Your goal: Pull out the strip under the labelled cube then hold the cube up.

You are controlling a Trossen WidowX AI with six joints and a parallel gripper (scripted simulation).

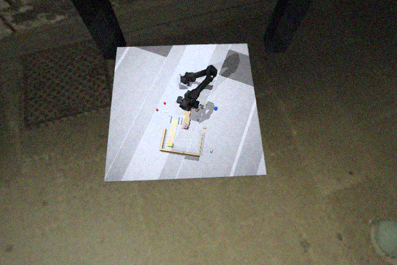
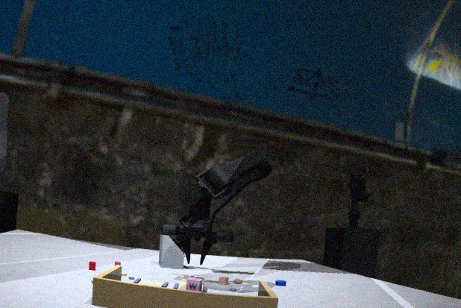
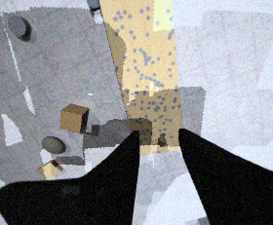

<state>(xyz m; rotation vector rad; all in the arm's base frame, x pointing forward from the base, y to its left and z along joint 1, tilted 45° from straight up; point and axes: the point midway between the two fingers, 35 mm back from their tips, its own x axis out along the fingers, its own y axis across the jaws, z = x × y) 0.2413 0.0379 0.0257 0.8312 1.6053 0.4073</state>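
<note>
Pink labelled cube (image 2: 195, 284) upright on dotted strip (image 3: 147, 62).

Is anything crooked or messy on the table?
Yes. The two strips don't match: the dotted strip carrying the pink lettered cube sticks out past the open end of the wooden frame, while the strip under the yellow cube sits farther inside. Small bits lie scattered around.
</note>
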